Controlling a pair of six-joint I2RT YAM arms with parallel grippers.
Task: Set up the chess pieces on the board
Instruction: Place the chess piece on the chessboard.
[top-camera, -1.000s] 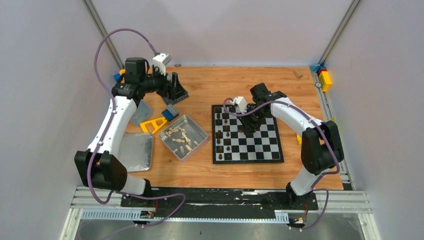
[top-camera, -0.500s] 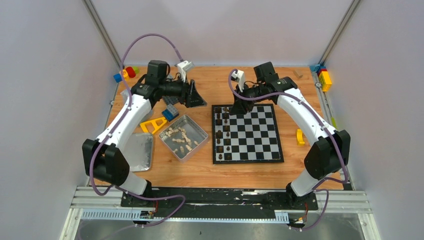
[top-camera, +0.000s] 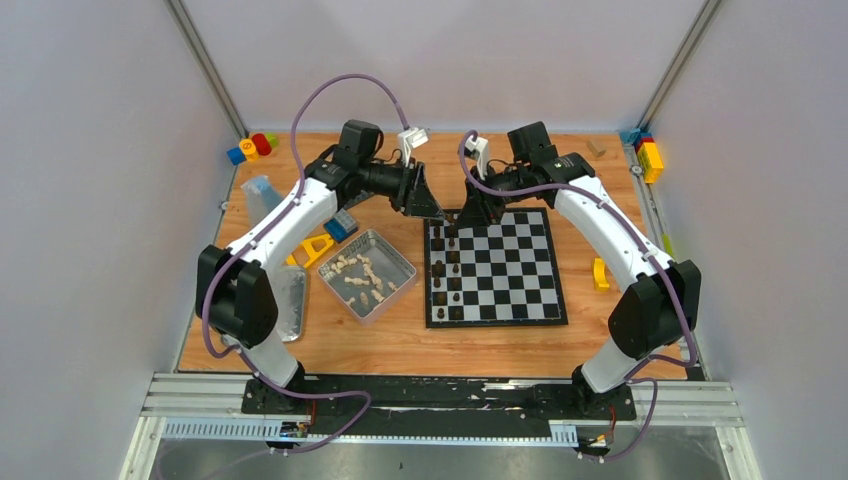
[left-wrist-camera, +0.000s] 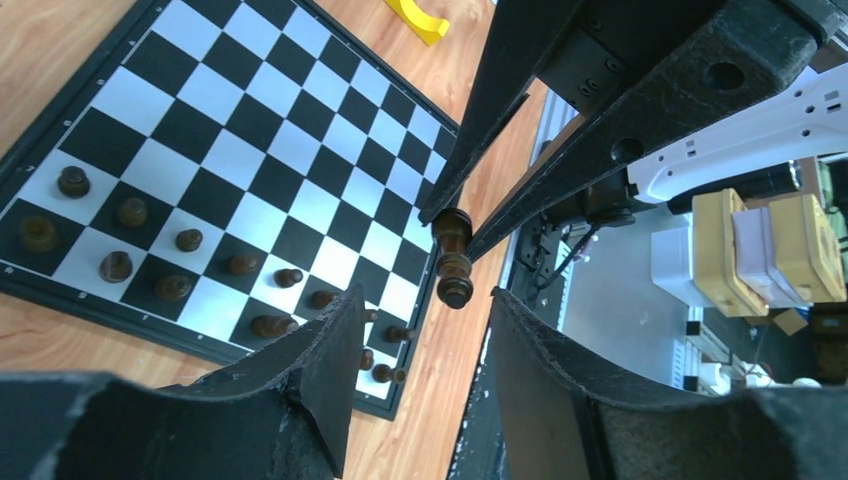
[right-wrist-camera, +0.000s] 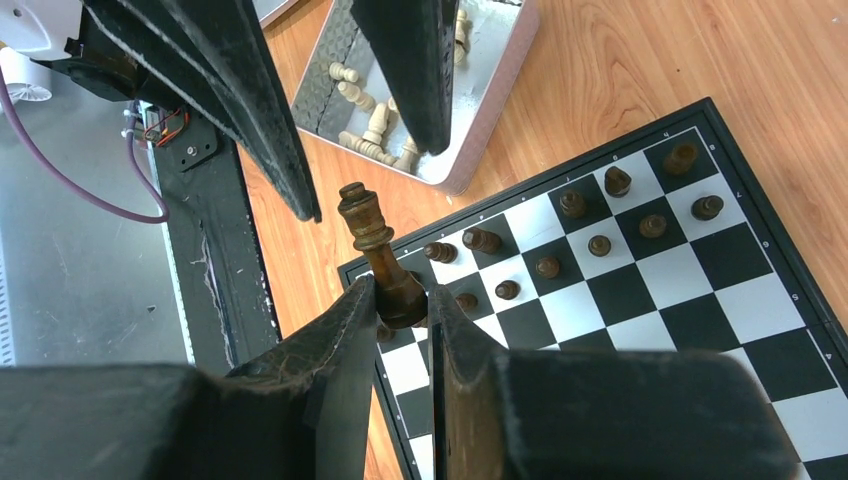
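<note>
The board (top-camera: 495, 265) lies right of centre, with dark brown chess pieces (top-camera: 447, 270) in its two left columns. Above its back-left corner the two grippers meet. My right gripper (right-wrist-camera: 400, 292) is shut on the base of a tall dark brown piece (right-wrist-camera: 372, 235), which points toward the left gripper. My left gripper (left-wrist-camera: 425, 305) is open, its fingertips just short of that piece (left-wrist-camera: 453, 258) and on either side of its line, not touching it. Cream chess pieces (top-camera: 360, 275) lie in a metal tin (top-camera: 398, 262) left of the board.
A flat metal lid (top-camera: 285, 300) lies at the near left. A yellow brick (top-camera: 315, 248) and a blue brick (top-camera: 340, 225) sit behind the tin. Coloured bricks stand in the back-left corner (top-camera: 250, 148) and back-right corner (top-camera: 648, 155). Another yellow brick (top-camera: 600, 272) is right of the board.
My left arm has swung right from the back left to the board's back-left corner, its jaws narrowing. The right gripper carried the piece up off the board, then held still.
</note>
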